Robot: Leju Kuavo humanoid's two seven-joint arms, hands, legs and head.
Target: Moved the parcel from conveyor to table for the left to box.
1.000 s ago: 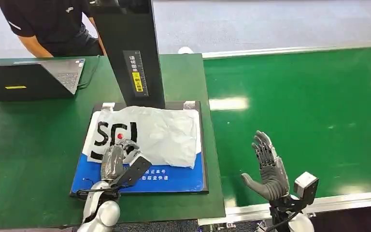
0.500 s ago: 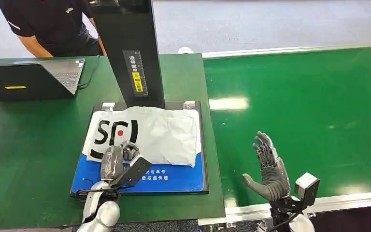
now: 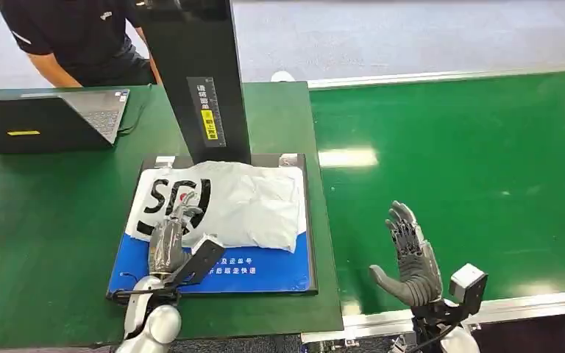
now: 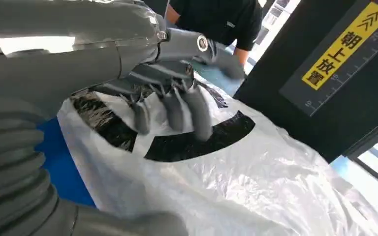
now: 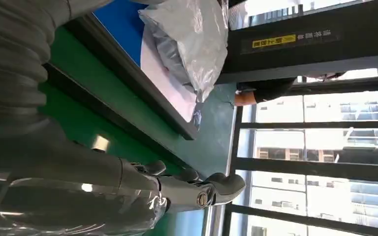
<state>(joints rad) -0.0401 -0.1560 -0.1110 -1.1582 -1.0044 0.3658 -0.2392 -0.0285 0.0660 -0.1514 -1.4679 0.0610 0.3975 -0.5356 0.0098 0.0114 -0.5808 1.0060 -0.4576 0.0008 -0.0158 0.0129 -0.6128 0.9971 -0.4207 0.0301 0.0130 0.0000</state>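
Note:
A white plastic parcel (image 3: 250, 202) with black lettering lies on a blue mat (image 3: 265, 266) in a black tray on the green table (image 3: 44, 220). My left hand (image 3: 171, 237) reaches over the parcel's near left part, fingers spread and bent down over the printed letters. The left wrist view has those fingertips (image 4: 197, 118) just above the crinkled parcel (image 4: 256, 182), thumb held apart. My right hand (image 3: 412, 257) stands upright and open above the near edge of the green conveyor (image 3: 471, 169), holding nothing. In the right wrist view the parcel (image 5: 197, 39) lies beyond the right hand (image 5: 142, 191).
A black scanner column (image 3: 199, 81) rises just behind the tray. A laptop (image 3: 44, 118) sits at the table's far left, with a person in a dark shirt (image 3: 81, 37) behind it. The conveyor belt stretches to the right, bordered by a metal rail (image 3: 485, 309).
My left hand has opened wider and risen a little, and the parcel looks much the same. The right hand has barely moved.

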